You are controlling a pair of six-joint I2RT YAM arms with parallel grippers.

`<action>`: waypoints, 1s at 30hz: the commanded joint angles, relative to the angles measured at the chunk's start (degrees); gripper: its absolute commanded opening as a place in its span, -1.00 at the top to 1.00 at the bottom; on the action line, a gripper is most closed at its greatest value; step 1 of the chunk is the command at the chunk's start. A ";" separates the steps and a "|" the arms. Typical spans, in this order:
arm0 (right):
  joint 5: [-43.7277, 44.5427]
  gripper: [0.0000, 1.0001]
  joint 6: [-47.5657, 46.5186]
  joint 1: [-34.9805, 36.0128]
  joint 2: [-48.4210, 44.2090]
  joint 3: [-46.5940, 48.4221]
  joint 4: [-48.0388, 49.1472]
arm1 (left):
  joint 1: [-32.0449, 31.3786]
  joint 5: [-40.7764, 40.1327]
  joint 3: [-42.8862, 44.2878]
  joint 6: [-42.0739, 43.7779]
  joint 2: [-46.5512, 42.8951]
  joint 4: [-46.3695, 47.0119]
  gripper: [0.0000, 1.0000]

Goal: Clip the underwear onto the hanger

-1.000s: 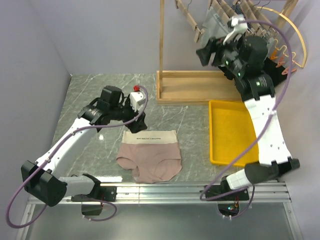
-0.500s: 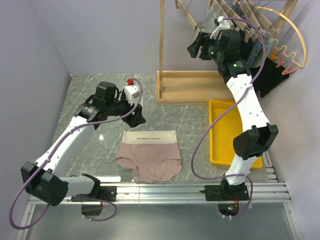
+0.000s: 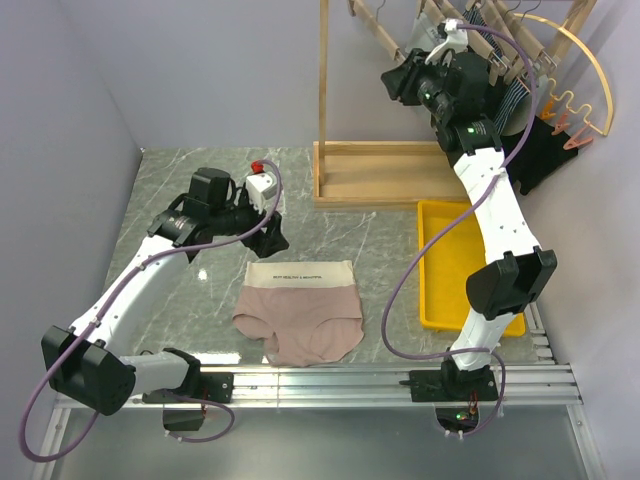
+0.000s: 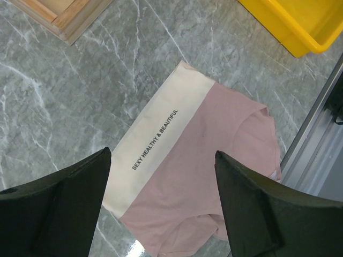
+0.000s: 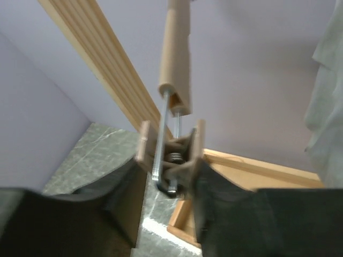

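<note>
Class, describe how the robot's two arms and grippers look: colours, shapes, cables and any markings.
Both the left arm and right arm have white link shells, bulky black joints and a purple cable looping alongside. The left gripper and right gripper have broad matte-black fingers. A white box on the left wrist carries a red knob.

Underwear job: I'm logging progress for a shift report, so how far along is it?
Done: nothing is clipped; the underwear lies flat on the table. In hand: the right gripper brackets a clip of the hanger up on the rack, grip unclear; the left gripper hovers open over the waistband. Left: bring hanger and underwear together and clip it.
</note>
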 commanded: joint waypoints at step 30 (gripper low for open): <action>-1.48 1.00 -10.69 -1.51 -19.04 -15.36 6.94 | 1.12 0.16 2.32 -0.40 1.76 -0.38 -0.72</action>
